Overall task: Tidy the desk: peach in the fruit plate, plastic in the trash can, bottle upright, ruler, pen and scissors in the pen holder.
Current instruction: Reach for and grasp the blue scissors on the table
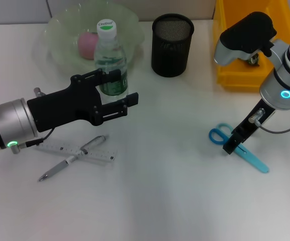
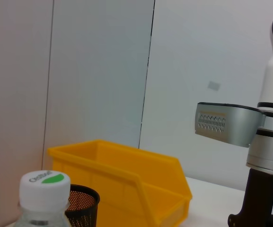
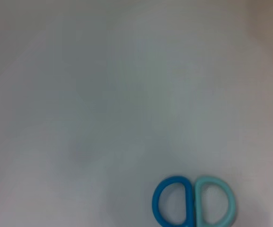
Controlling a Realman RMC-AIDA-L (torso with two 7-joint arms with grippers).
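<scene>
pen across ruler, left of scissors

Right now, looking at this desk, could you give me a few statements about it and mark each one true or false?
1. The bottle stands upright between the left gripper's fingers. True.
2. The peach lies in the yellow bin. False: it sits in the fruit plate.
3. The scissors lie flat on the desk, under the right gripper. True.
4. The pen is already in the pen holder. False: it lies across the ruler on the desk.
</scene>
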